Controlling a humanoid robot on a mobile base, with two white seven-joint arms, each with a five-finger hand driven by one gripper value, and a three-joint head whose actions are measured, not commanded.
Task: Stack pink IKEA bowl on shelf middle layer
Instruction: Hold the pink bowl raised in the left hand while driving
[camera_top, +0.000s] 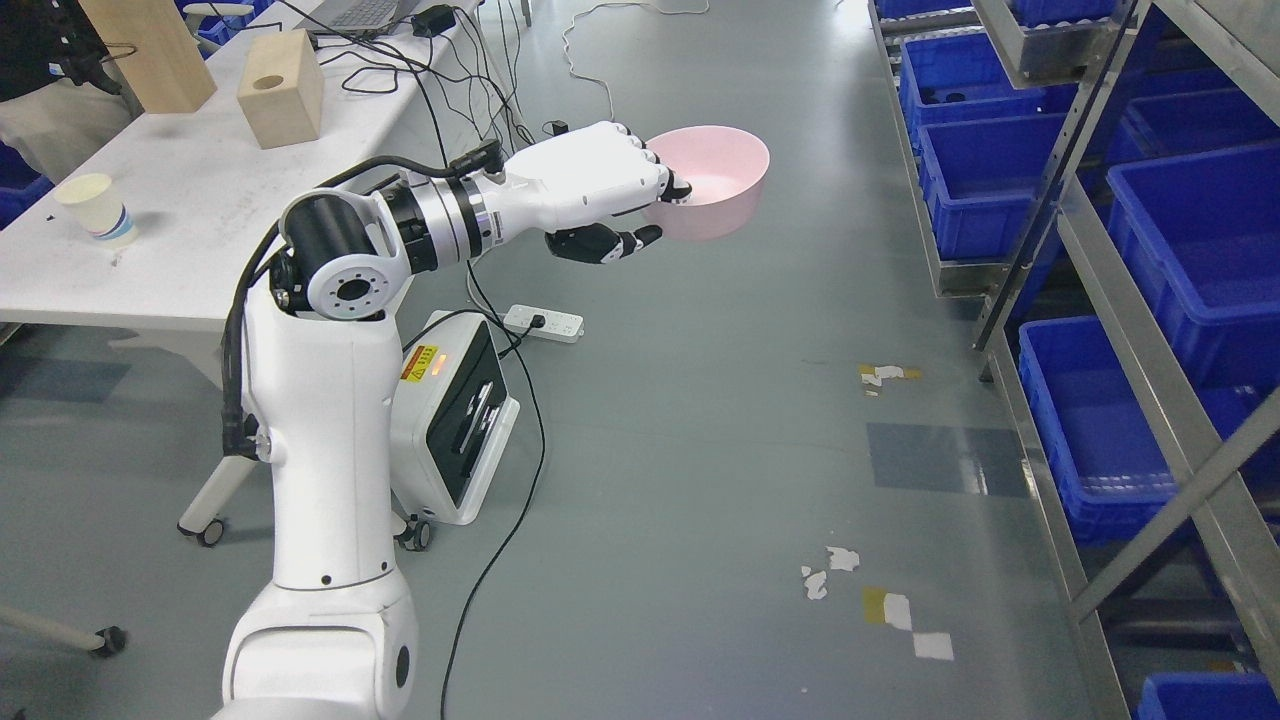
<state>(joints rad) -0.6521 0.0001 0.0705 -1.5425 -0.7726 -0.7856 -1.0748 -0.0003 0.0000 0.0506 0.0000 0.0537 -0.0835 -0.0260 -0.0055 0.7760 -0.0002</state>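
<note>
A pink bowl (715, 185) hangs in the air over the grey floor, upright, held by its near rim. My left hand (640, 205) is shut on it: the white fingers (655, 170) curl over the rim into the bowl and the dark thumb (605, 243) presses from below. The left arm reaches up from the lower left, bent at the elbow (340, 270). A metal shelf (1110, 270) runs along the right side, well to the right of the bowl. My right arm does not show.
Blue bins (975, 180) fill the shelf levels. A white table (200, 200) at the left carries wooden blocks (283, 88), a paper cup (97, 208) and cables. A white box unit (455, 420) and a power strip (543, 322) lie on the floor. A person (45, 70) sits at far left.
</note>
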